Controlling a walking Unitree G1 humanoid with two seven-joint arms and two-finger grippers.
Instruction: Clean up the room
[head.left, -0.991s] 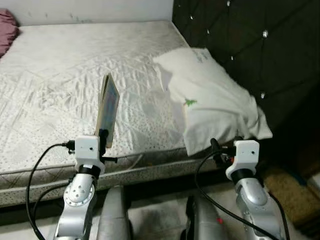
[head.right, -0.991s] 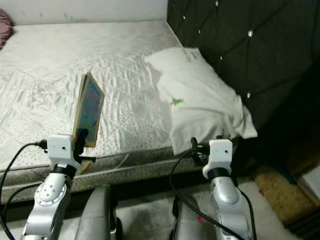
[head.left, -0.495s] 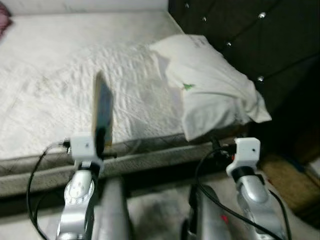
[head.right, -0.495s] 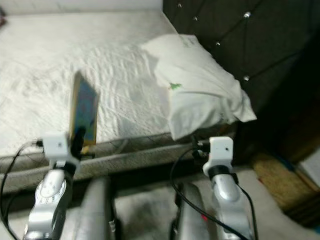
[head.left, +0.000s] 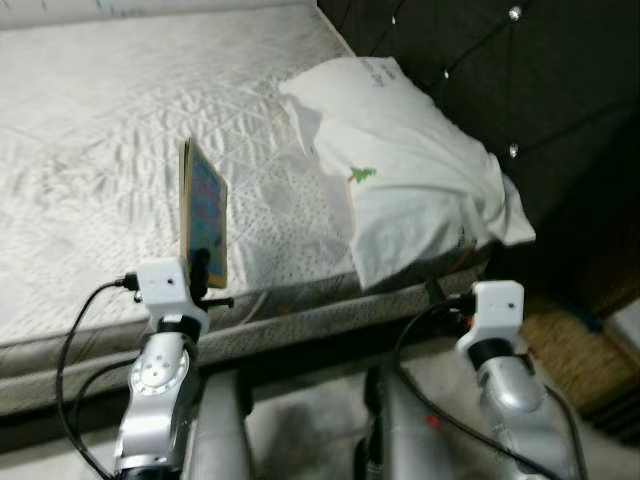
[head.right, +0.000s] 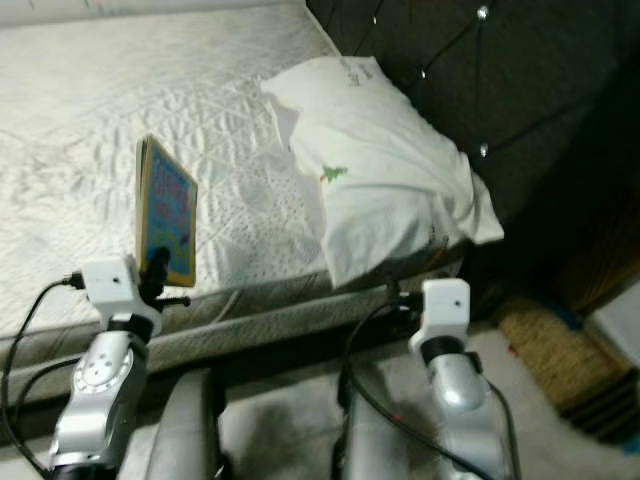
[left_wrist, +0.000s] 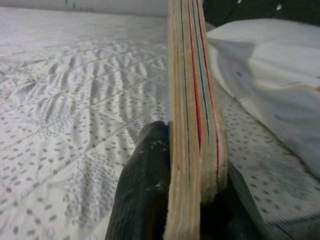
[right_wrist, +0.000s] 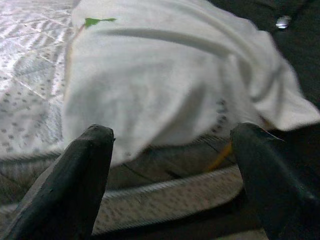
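Colourful and thin, a book (head.left: 205, 213) stands upright, pinched at its lower edge between the fingers (left_wrist: 142, 195) of the left gripper (head.left: 200, 272), which holds it up in front of the bed (head.left: 90, 150), above the mattress's near edge. The left wrist view shows the page edges clamped from both sides. The right gripper (right_wrist: 172, 165) hangs about level with the left, near the bed's corner beside the dark headboard (head.left: 480, 70), its fingers spread wide and holding nothing; past them lies the white pillow (head.left: 400, 170), which rests at the head of the bed with one corner drooping over the side. I judge the tidying partly done: the book is in hand but not yet put away, and no shelf or tabletop for it is visible. The pillow may want straightening.
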